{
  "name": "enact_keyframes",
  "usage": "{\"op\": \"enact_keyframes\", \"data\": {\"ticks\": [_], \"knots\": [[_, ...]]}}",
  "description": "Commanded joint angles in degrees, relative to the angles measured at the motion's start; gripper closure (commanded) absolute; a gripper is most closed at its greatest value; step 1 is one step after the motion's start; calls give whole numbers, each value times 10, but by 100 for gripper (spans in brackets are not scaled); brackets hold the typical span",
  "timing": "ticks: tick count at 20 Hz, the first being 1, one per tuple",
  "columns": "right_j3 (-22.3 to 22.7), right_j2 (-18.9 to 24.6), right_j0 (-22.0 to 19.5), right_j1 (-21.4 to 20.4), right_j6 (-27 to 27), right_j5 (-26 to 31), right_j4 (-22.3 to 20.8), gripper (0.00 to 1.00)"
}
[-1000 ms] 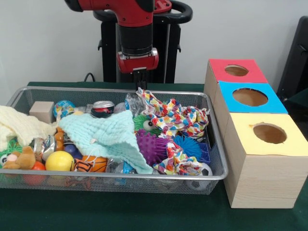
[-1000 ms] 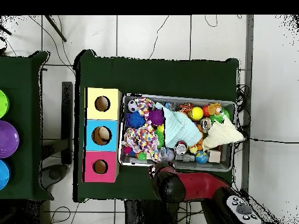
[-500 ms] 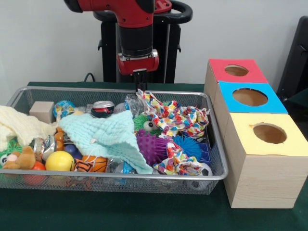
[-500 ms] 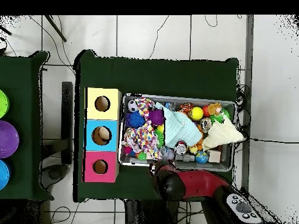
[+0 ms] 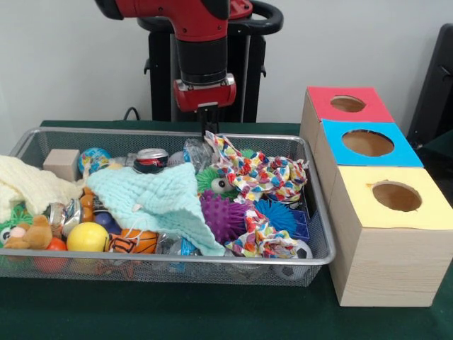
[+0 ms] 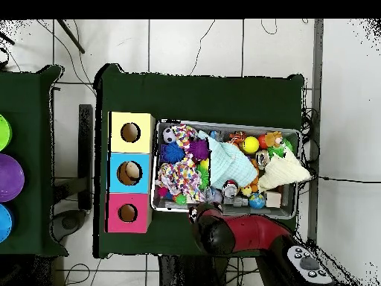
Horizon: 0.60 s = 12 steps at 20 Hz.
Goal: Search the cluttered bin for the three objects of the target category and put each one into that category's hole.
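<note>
A wire bin holds a jumble of toys, cans and cloths. My gripper hangs at the bin's far edge, its thin fingers together on the raised corner of a multicoloured patterned cloth. This cloth lies over the right half of the bin, next to a purple spiky ball. Three boxes with round holes stand right of the bin: red, blue and yellow. In the overhead view the arm covers the gripper, and the cloth lies beside the boxes.
A mint cloth drapes the bin's middle and a cream cloth hangs over the left end. Around them lie a crushed can, a yellow ball, a wooden block, a blue spiky ball and a teddy.
My gripper has shifted slightly, and the cloth's raised corner has followed it. Nothing else in the bin has moved.
</note>
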Motion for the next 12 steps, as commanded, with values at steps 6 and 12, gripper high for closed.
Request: {"op": "enact_keyframes", "data": {"ticks": [6, 12], "knots": [[-63, 42, 0, -1, 48, 17, 17, 100], [-64, 51, -5, 0, 41, 26, 17, 0]]}}
